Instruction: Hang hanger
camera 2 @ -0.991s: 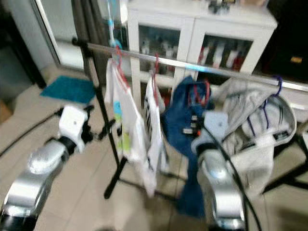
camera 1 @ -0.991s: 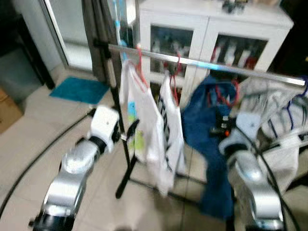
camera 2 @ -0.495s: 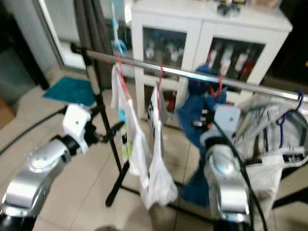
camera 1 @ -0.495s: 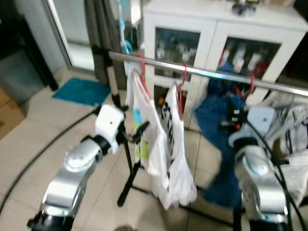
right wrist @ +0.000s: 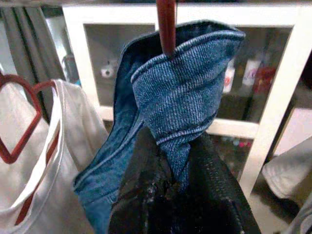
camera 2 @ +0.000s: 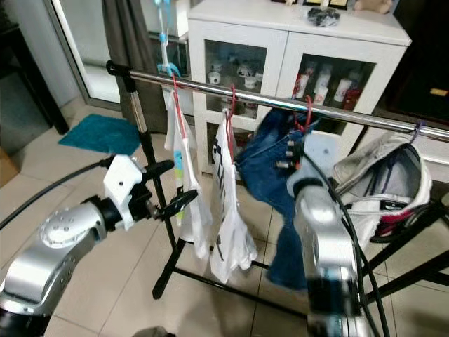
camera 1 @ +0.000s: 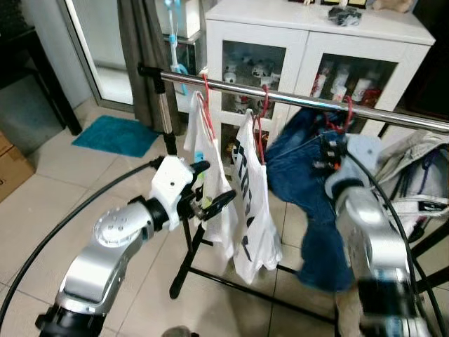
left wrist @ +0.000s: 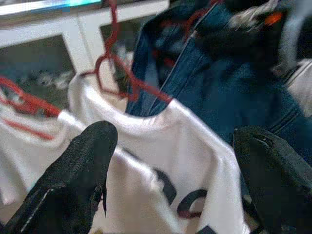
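Observation:
A red hanger (camera 1: 345, 112) carrying blue jeans (camera 1: 309, 175) has its hook at the silver rail (camera 1: 287, 96) of a clothes rack. My right gripper (right wrist: 176, 146) is shut on the denim folded over that hanger, just below its red stem (right wrist: 165, 24); in the left eye view the right gripper (camera 1: 328, 149) sits right under the rail. Two more red hangers (camera 1: 205, 95) hold white shirts (camera 1: 252, 203) further left on the rail. The left gripper (camera 1: 212, 184) is open beside those shirts, its fingers (left wrist: 90, 146) spread in front of a printed white shirt (left wrist: 170, 151).
A white glass-door cabinet (camera 1: 309, 49) stands behind the rack. Pale garments on a blue hanger (camera 2: 393, 175) hang at the rail's right end. A teal mat (camera 1: 116, 133) and a cardboard box (camera 1: 10, 165) lie on the tiled floor at left.
My right gripper has moved the jeans hanger at about the same height, and the hook now sits at the rail. The left gripper has edged closer to the white shirts. The camera shifted.

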`<state>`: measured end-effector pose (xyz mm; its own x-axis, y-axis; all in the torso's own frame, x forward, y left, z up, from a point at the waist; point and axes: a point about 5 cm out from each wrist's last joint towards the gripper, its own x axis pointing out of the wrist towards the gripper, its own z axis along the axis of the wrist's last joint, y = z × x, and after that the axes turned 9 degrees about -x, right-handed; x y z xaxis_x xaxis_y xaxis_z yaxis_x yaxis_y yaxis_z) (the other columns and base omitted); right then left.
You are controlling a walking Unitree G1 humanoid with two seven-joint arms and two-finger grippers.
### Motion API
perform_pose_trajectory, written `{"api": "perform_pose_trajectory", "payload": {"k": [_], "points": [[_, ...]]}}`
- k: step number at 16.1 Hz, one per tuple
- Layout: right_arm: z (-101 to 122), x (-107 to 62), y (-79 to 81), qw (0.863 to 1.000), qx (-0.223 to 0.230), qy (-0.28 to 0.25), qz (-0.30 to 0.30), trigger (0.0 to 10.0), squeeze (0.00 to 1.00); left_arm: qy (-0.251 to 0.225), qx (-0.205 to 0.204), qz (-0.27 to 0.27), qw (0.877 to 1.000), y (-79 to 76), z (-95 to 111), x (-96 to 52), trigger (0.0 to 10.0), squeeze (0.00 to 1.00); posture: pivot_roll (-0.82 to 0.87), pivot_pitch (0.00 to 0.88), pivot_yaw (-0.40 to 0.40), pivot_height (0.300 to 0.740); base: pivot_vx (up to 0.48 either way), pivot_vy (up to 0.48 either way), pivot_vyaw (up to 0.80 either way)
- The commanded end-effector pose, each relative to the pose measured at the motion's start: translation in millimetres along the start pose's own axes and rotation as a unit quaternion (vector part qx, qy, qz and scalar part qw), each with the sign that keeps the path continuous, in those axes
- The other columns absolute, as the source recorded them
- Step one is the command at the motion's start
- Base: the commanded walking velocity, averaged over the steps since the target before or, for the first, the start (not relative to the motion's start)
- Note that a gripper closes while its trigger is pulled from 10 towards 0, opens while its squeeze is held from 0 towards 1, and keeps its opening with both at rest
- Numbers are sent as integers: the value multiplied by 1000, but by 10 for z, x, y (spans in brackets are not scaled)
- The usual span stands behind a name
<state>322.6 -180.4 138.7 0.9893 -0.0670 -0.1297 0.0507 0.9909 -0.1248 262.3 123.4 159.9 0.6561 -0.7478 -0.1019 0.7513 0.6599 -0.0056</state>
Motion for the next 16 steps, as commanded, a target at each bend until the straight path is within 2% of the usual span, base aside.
{"api": "perform_pose_trajectory", "payload": {"k": [1,4,7,11,16], "points": [[64,78,-72,1000,0,4,-5,10000,0,-6,7,-20,1000,-32,79,17,10000,0,71,5,6,740,0,0,0],[140,313,-196,999,8,29,-18,10000,0,-16,4,-50,999,-68,167,41,10000,0,77,2,7,740,0,0,0],[181,449,-235,999,17,47,-16,10000,0,-17,6,-58,998,-69,194,46,10000,0,80,7,5,740,0,0,0],[91,539,-208,995,20,99,8,10000,0,-20,4,-68,997,-75,235,41,10000,0,83,13,1,740,0,0,0],[-53,526,-190,991,19,134,22,10000,0,-17,5,-72,997,-75,241,33,10000,0,83,24,3,740,0,0,0]]}}
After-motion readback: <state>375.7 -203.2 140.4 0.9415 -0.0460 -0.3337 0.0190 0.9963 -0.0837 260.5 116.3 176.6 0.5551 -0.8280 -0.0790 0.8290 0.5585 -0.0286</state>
